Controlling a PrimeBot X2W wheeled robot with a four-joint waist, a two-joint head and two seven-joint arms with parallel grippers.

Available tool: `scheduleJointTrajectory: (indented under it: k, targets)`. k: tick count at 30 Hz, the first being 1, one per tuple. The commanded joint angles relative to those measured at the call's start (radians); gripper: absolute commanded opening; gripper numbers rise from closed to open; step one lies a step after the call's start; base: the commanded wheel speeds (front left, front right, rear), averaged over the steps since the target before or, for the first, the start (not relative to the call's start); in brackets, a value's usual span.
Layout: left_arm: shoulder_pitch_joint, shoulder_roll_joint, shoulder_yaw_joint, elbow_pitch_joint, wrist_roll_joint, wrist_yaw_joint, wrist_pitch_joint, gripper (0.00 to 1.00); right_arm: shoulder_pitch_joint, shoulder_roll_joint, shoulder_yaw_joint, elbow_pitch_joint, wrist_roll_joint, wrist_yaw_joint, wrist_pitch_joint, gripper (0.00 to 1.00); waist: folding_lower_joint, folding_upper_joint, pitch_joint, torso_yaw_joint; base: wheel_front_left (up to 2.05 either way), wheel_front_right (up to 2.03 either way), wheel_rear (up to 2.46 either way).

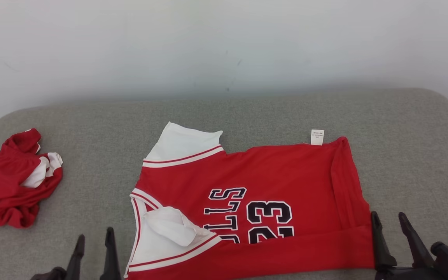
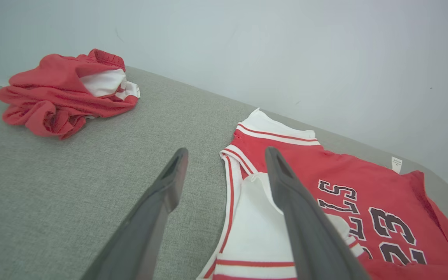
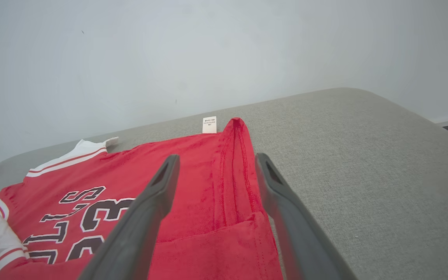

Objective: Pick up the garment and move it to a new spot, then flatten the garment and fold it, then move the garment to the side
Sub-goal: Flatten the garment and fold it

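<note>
**Jersey spread out, first fold seems made, more left to do**

The jersey (image 1: 270, 175) lies in the middle of the grey counter (image 1: 403, 155), mostly flat, with the printed side up. Its near edge is turned over in a long strip that covers the lower part of the number. The hem at the right side is also doubled over in a narrow band. So the moving and the flattening look done, and the folding looks only started. By this judgement, more folds are left, and after them the moving to the side.

The left pincer (image 1: 95, 235) stands open and holds nothing, just beside the white sleeve end at the near left. The right pincer (image 1: 388, 216) is open too and empty, at the near right corner of the jersey, just beside the cloth.

Counted:
- One jersey, spread out.
- One other red and white garment, a crumpled heap (image 1: 14, 182) at the far left, well apart from the jersey.
- One white label (image 1: 317, 137), at the far edge of the jersey.
- Two pincers, each with two dark fingers.
</note>
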Motion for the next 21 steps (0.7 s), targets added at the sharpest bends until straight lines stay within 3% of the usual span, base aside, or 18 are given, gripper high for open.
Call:
scheduleJointTrajectory:
  k: [1,8,13,21]
  targets:
    - [0.016,-0.014,0.037,-0.031,0.043,-0.007,-0.005,1.00,-0.004,0.015,0.012,-0.014,-0.020,-0.002,-0.019,1.00,0.0001,0.0000,-0.008,-0.006,0.00,0.00,0.00]
    - [0.033,-0.039,0.110,-0.082,0.170,-0.029,-0.004,1.00,-0.003,0.029,0.015,-0.053,-0.068,-0.002,-0.061,1.00,0.0001,0.0000,-0.012,-0.009,0.00,0.00,0.00]
    - [0.051,-0.036,0.132,-0.119,0.275,-0.070,-0.004,1.00,0.024,0.048,0.013,-0.094,-0.088,-0.002,-0.081,1.00,0.0001,0.0000,-0.013,-0.004,0.00,0.00,0.00]
    - [0.095,-0.050,0.201,-0.147,0.319,-0.130,-0.004,1.00,0.046,0.062,0.007,-0.113,-0.102,-0.002,-0.090,1.00,0.0001,0.0000,-0.014,0.003,0.00,0.00,0.00]
